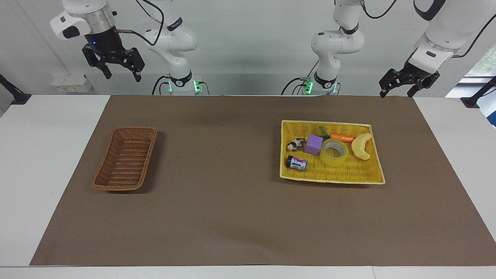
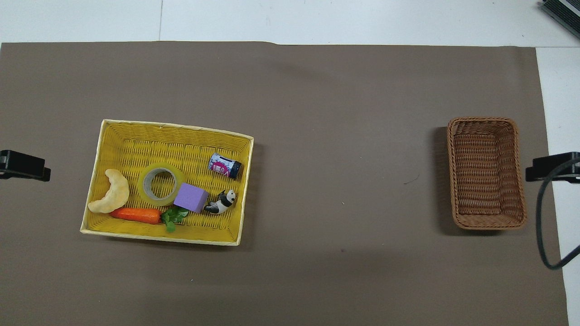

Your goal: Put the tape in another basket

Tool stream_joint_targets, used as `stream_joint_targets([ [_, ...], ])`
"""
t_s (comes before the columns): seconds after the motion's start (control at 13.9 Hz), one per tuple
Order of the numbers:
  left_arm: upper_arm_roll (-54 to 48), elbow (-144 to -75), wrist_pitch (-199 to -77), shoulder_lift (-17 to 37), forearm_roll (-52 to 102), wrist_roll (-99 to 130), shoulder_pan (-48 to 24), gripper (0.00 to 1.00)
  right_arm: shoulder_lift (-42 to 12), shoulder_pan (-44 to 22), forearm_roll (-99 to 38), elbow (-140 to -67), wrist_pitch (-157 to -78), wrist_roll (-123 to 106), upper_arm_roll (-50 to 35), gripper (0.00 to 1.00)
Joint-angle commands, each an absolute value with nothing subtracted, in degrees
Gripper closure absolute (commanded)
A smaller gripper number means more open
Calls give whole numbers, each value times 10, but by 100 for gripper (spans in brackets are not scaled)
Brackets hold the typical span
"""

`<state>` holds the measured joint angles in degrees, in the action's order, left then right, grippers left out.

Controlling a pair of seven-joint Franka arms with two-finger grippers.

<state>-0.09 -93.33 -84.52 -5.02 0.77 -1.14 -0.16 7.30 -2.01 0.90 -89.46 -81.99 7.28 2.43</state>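
The tape (image 1: 334, 152) (image 2: 158, 184), a yellow translucent roll, lies flat in the yellow tray basket (image 1: 325, 123) (image 2: 176, 127) toward the left arm's end of the table. The brown wicker basket (image 1: 133, 128) (image 2: 482, 120) stands with nothing in it toward the right arm's end. My left gripper (image 1: 396, 94) hangs open in the air at the robots' end, apart from the yellow basket; its tip (image 2: 22, 165) shows in the overhead view. My right gripper (image 1: 122, 76) (image 2: 550, 167) is open, raised high at the brown basket's end, holding nothing.
In the yellow basket with the tape lie a purple cube (image 1: 314, 144) touching it, a toy carrot (image 1: 343, 137), a croissant (image 1: 361, 146), a panda figure (image 1: 295, 144) and a small can (image 1: 296, 163). A brown mat (image 1: 217, 201) covers the table between the baskets.
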Motion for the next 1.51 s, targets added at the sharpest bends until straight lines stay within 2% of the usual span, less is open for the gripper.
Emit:
stream_joint_targets([
  [0.0, -2, -928, -849, -52, -4, -14, 3, 0, 83, -33, 17, -905, -817, 67, 50, 0],
  [0.5, -3, -933, -888, -52, -3, -11, 3, 0, 84, -33, 10, -905, -817, 66, 49, 0],
  [0.86, -3, -932, -892, -30, 2, 10, -3, 0, 84, -33, 10, -905, -817, 66, 49, 0],
  [1.22, -10, -1019, -955, -40, 2, 24, -18, 0, 86, -34, 4, -907, -795, 49, 43, 0],
  [1.43, -9, -1095, -1041, -41, 2, 23, -25, 0, 85, -34, -18, -913, -839, -14, 39, 0],
])
